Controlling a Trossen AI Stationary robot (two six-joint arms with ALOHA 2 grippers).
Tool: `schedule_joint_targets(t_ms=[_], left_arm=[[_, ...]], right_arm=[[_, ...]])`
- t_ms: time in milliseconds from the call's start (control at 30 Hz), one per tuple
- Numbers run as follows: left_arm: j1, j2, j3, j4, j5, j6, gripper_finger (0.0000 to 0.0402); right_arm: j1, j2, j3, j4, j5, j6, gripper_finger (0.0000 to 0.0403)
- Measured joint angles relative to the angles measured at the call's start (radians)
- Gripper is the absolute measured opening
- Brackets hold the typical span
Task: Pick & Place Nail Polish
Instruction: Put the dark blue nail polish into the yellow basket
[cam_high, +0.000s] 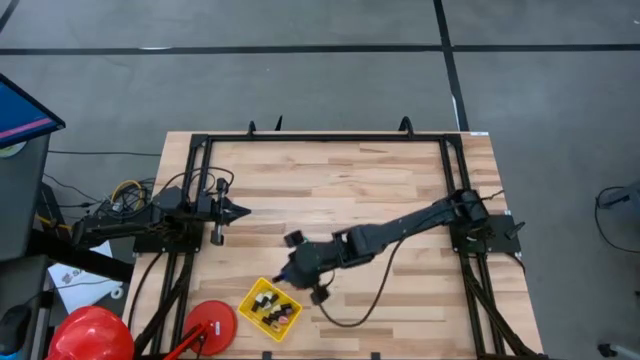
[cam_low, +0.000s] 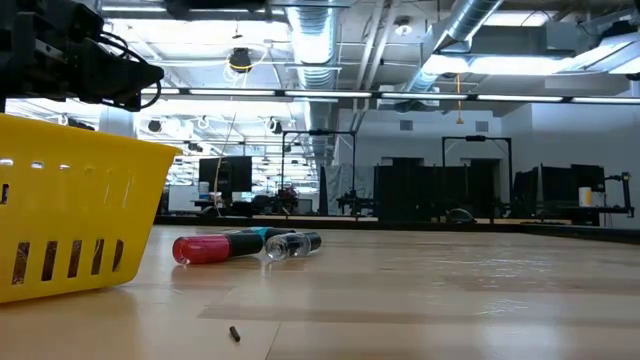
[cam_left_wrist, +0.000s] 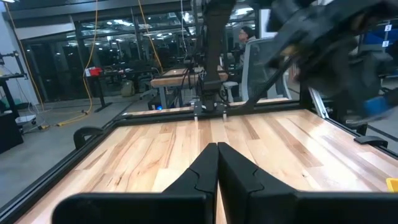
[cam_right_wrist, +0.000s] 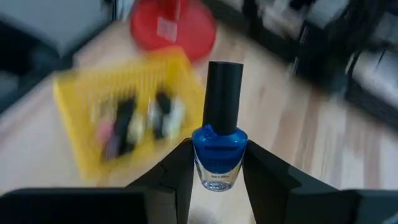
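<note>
My right gripper (cam_right_wrist: 217, 158) is shut on a blue nail polish bottle (cam_right_wrist: 217, 146) with a black cap. It hovers above the table near the yellow basket (cam_high: 270, 308) and also shows in the high view (cam_high: 296, 268). The basket (cam_right_wrist: 124, 93) holds several small bottles (cam_right_wrist: 140, 121). A red bottle (cam_low: 205, 248) and a clear bottle (cam_low: 290, 244) lie on their sides on the table. My left gripper (cam_left_wrist: 217, 165) is shut and empty at the table's left side (cam_high: 235, 210). My right gripper pinches the blue bottle's glass body (cam_right_wrist: 202, 155) between its two fingers, one on either side. The black cap (cam_right_wrist: 224, 93) sticks out past the fingertips, pointing away from the wrist. The bottle is lifted clear of the table and the basket.
A red round thing (cam_high: 208, 322) lies at the near left beside the basket, and a red helmet (cam_high: 90, 335) sits off the table's corner. A tiny dark bit (cam_low: 234, 333) lies on the wood. A black frame (cam_high: 320, 138) runs around the table.
</note>
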Motion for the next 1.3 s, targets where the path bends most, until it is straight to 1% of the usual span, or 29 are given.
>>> schedule_joint_targets(t_ms=[33,100,167,267,300,433,667,833,1067,1300], left_arm=[[0.000,0.000,0.000,0.000,0.000,0.000,0.0001],[0.000,0.000,0.000,0.000,0.000,0.000,0.0001],[0.000,0.000,0.000,0.000,0.000,0.000,0.0001],[0.000,0.000,0.000,-0.001,0.000,0.000,0.0001],[0.000,0.000,0.000,0.000,0.000,0.000,0.0001],[0.000,0.000,0.000,0.000,0.000,0.000,0.0001],[0.000,0.000,0.000,0.000,0.000,0.000,0.0001],[0.000,0.000,0.000,0.000,0.000,0.000,0.0001],[0.000,0.000,0.000,0.000,0.000,0.000,0.0001],[0.000,0.000,0.000,0.000,0.000,0.000,0.0001]], right_arm=[[0.006,0.016,0.006,0.048,0.000,-0.001,0.0114],[0.019,0.024,-0.001,0.043,-0.003,-0.003,0.0116],[0.029,0.065,0.005,0.121,-0.009,-0.002,0.0117],[0.031,0.112,-0.001,0.140,-0.021,-0.002,0.0117],[0.031,0.133,0.000,0.179,-0.026,0.004,0.0117],[0.028,0.177,0.002,0.230,-0.026,0.008,0.0117],[0.030,0.181,0.002,0.238,-0.032,0.047,0.0117],[0.031,0.182,0.002,0.271,-0.095,0.061,0.0117],[0.037,0.230,0.006,0.332,-0.105,0.085,0.0118],[0.035,0.251,0.003,0.317,-0.104,0.098,0.0118]])
